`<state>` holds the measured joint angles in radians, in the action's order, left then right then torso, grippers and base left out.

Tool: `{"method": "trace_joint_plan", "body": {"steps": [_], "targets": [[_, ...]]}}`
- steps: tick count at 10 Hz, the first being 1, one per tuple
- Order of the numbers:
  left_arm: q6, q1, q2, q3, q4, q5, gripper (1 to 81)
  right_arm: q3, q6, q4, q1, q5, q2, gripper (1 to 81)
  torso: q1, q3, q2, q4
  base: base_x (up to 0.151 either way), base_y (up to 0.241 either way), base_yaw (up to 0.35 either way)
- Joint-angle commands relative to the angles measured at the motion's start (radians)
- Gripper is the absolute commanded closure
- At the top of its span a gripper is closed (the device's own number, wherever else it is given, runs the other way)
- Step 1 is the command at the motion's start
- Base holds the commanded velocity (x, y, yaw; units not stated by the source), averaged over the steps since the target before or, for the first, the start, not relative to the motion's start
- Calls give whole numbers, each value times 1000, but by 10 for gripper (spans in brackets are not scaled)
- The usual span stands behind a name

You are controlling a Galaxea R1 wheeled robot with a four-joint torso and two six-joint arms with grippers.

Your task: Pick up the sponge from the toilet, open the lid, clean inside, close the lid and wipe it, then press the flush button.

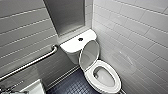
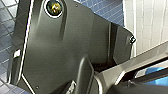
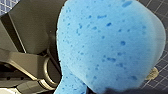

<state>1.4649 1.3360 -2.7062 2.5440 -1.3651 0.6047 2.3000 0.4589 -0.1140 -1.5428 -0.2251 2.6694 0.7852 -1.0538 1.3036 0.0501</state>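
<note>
A wide matte black plate (image 2: 62,45) with thin white edging carries a round brass-coloured fitting (image 2: 53,7) and a small dark screw (image 2: 132,39); a grey jointed bar (image 2: 140,62) crosses beside it.

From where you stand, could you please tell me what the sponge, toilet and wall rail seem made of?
Sponge: soft blue foam, matte, visibly pitted with pores. Toilet: likely glazed ceramic, white and glossy. Wall rail: probably brushed metal, grey with a dull sheen.

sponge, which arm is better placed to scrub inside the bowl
Right: the sponge sits close at that wrist, off the floor, seemingly held. The lid already stands up, leaving the bowl open.
</note>
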Motion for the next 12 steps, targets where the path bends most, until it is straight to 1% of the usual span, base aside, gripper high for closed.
{"method": "trace_joint_plan", "body": {"steps": [1, 2, 3, 4, 5, 6, 7, 9, 10, 11, 12], "targets": [[72, -85, 84, 21, -35, 98, 10, -71, -91, 43, -60, 56, -6, 811, 0, 0, 0, 0, 0, 0, 0], [72, -83, 58, 41, -65, 53, 10, -67, -89, 37, -57, 56, -1, 811, 0, 0, 0, 0, 0, 0, 0], [72, -67, -9, 99, -98, -50, 10, -62, -88, 39, -54, 56, -1, 811, 0, 0, 0, 0, 0, 0, 0], [72, -41, -67, 153, -131, -117, 10, -59, -86, 39, -49, 56, 0, 811, 0, 0, 0, 0, 0, 0, 0], [72, -1, -154, 227, -155, -226, 10, -54, -86, 40, -40, 58, 3, 811, 0, 0, 0, 0, 0, 0, 0], [74, 33, -211, 275, -158, -316, 10, -53, -86, 40, -32, 59, 8, 811, 0, 0, 0, 0, 0, 0, 0], [74, 67, -239, 288, -157, -365, 10, -51, -86, 42, -23, 61, 13, 811, 0, 0, 0, 0, 0, 0, 0], [72, 108, -239, 282, -166, -358, 10, -36, -85, 42, -15, 66, 28, 811, 0, 0, 0, 0, 0, 0, 0], [60, 121, -262, 289, -154, -379, 10, -25, -85, 42, -8, 84, 34, 811, 0, 0, 0, 0, 0, 0, 0], [45, 127, -287, 295, -123, -443, 10, -15, -85, 43, -1, 110, 43, 811, 0, 0, 0, 0, 0, 0, 0], [-63, 124, -314, 295, -45, -519, 10, -8, -86, 42, 3, 118, 49, 811, 0, 0, 0, 0, 0, 0, 0]]}}
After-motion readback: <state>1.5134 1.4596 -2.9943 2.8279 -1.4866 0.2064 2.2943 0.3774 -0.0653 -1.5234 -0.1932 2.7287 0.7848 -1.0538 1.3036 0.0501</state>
